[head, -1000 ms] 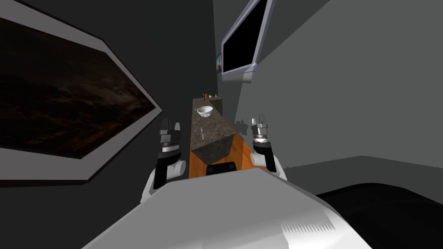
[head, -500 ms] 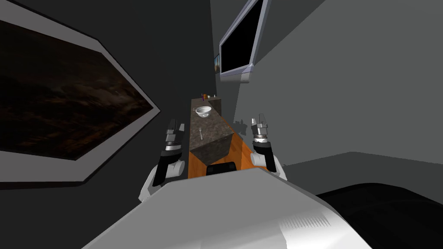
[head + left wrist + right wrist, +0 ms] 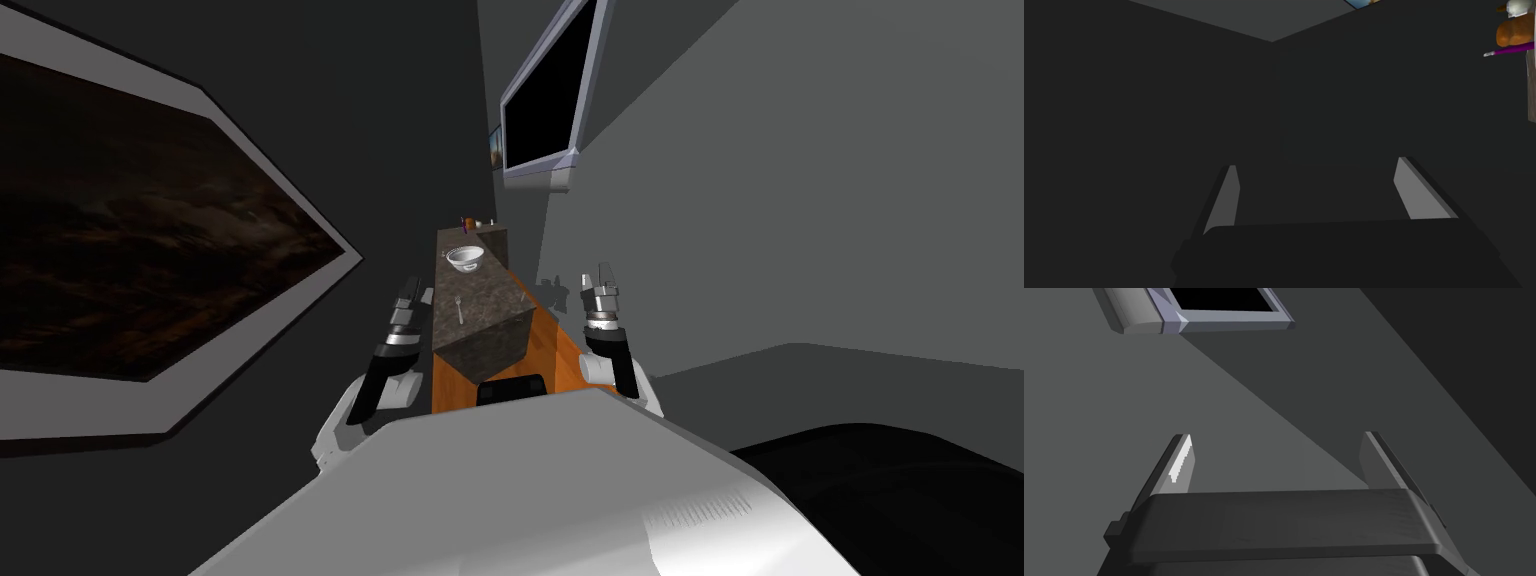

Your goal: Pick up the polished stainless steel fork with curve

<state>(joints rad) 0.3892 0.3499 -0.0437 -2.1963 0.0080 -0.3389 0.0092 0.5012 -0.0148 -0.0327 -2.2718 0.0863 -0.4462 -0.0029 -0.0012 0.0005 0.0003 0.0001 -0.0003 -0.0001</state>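
Dark counter (image 3: 497, 300): fork (image 3: 459, 309) on top, bowl (image 3: 464, 258) farther along. L gripper (image 3: 413, 292) by its left edge, R gripper (image 3: 596, 276) off its right; both wide, empty.

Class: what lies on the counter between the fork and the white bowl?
Nothing. In the head view, only bare dark countertop runs from the fork to the bowl.

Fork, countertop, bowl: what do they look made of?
Fork: light grey, likely metal; too small to judge shine. Countertop: dark mottled speckle, looks like stone. Bowl: plain white, smooth, possibly ceramic, cannot tell.
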